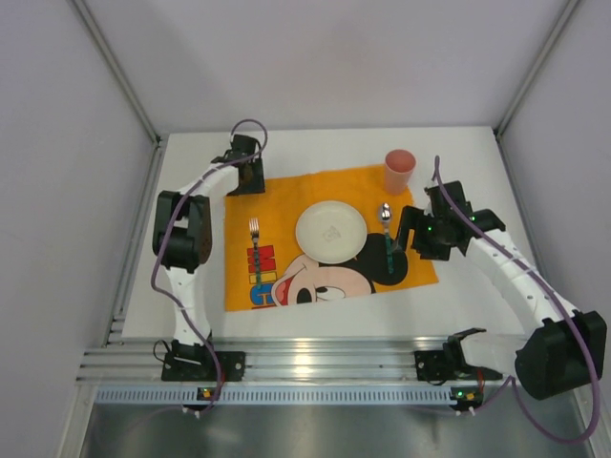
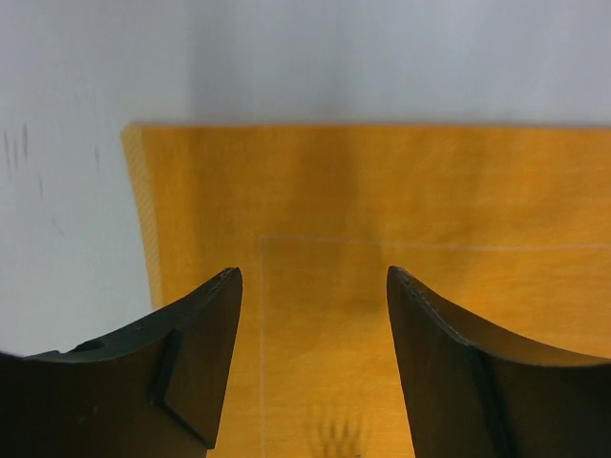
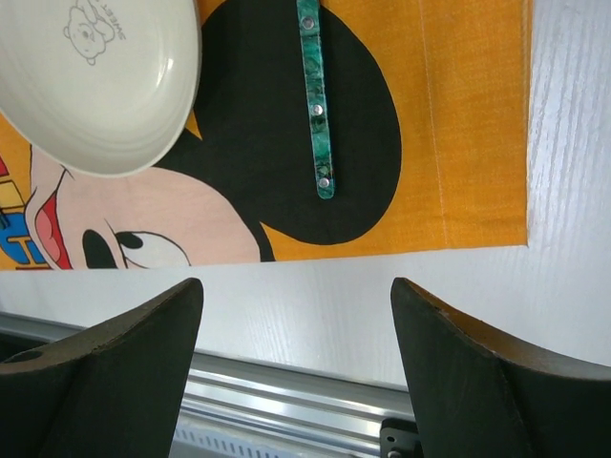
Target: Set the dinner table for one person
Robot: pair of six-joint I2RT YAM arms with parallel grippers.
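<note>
You look nearly done: the counter (image 1: 325, 143) carries the placemat (image 1: 286, 196) with the plate (image 1: 330, 232), fork (image 1: 255, 239) left of it, spoon (image 1: 387, 229) right, cup (image 1: 400, 170) beyond-right. Left pincer (image 2: 315, 277) and right pincer (image 3: 296, 286) stand wide, empty. Probably only pulling back is left.

Placemat (image 1: 286, 196) lies on desk (image 1: 325, 143), centre. Plate (image 1: 330, 231) sits mid-mat. Fork (image 1: 255, 243) on mat, L of plate — spoon (image 1: 387, 234) on mat, R of plate. Cup (image 1: 400, 170) behind spoon, at mat's far-R corner — on or off mat, can't tell.

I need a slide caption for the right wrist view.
Open right pincer over the table, near the plate and green-handled spoon on the orange placemat.
</note>
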